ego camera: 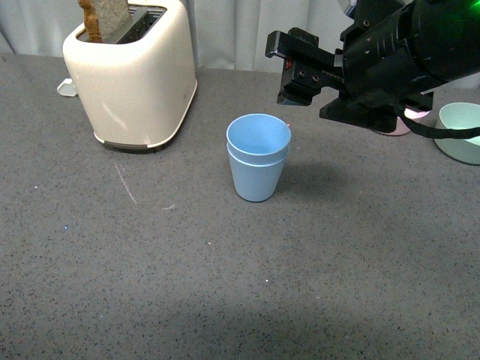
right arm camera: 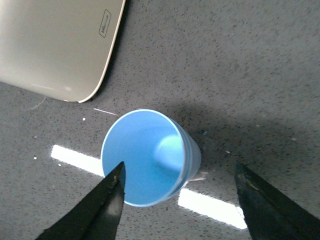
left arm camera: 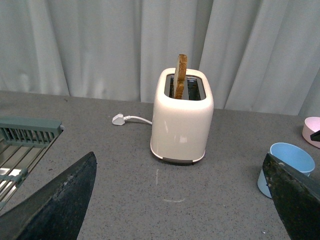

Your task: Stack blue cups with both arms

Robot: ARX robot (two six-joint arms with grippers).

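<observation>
Tabletop (ego camera: 225, 285) open around nested blue cups (ego camera: 258, 156); right fingers (ego camera: 300, 79) spread.

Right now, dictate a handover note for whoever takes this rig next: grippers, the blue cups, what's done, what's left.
Left gripper: open, empty, off to the side, facing the cream toaster.
Right gripper: open, empty, raised just behind the cups.
Two light blue tapered plastic cups: nested one inside the other, upright on the grey tabletop, right of the toaster.
Done: stack made; neither gripper touches it.
Left: probably only pulling both arms clear.
</observation>
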